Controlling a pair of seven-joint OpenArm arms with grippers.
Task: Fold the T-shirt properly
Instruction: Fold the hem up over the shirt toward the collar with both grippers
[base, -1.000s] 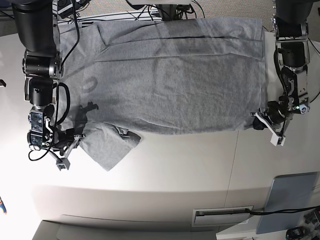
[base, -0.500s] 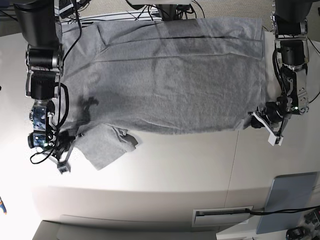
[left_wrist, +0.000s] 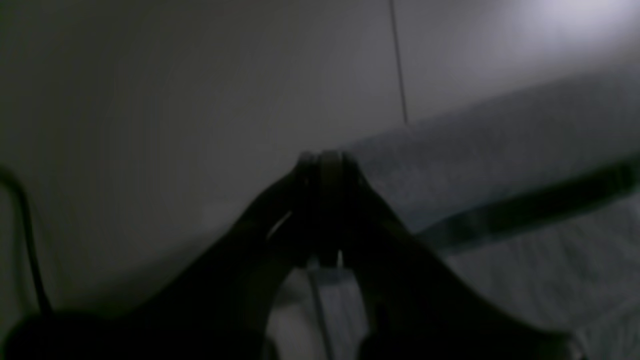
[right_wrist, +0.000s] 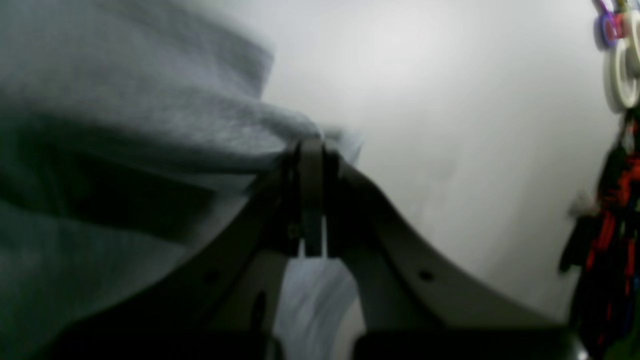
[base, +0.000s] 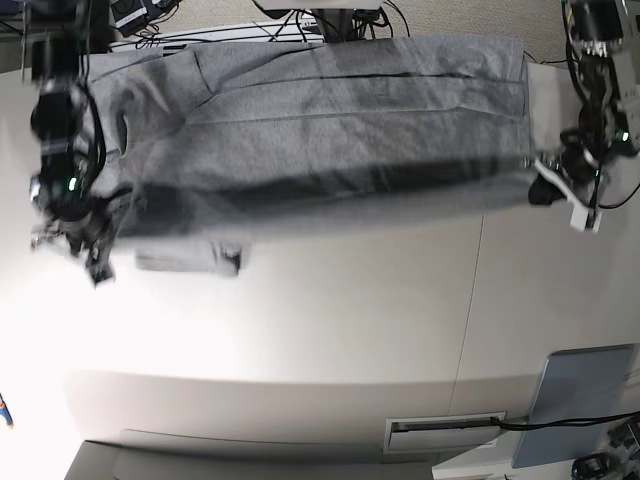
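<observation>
"Pale tabletop (base: 330, 330) below, so what's lying on it?"

"Heather-grey T-shirt (base: 330, 130), spread wide across the far side. Bunched and creased at left, smoother through the middle, with long folds along the far right."

"And the grippers?"

"At left, the right gripper (right_wrist: 312, 150) is closed on the cloth; at right, the left gripper (left_wrist: 325, 162) pinches the other end of the near edge."

"Anything changed from half a second ago?"

"At left, the loose flap reaches less far toward the near side. Between the grippers, the near edge has gone farther back and turned blurry, with a dark band behind it. Both arms have shifted outward."

"What do the wrist views add?"

"The right one catches a red-and-black bundle (right_wrist: 612, 215) that I can't make out in the base view; the left one, a dark hollow between layers of cloth."
</observation>
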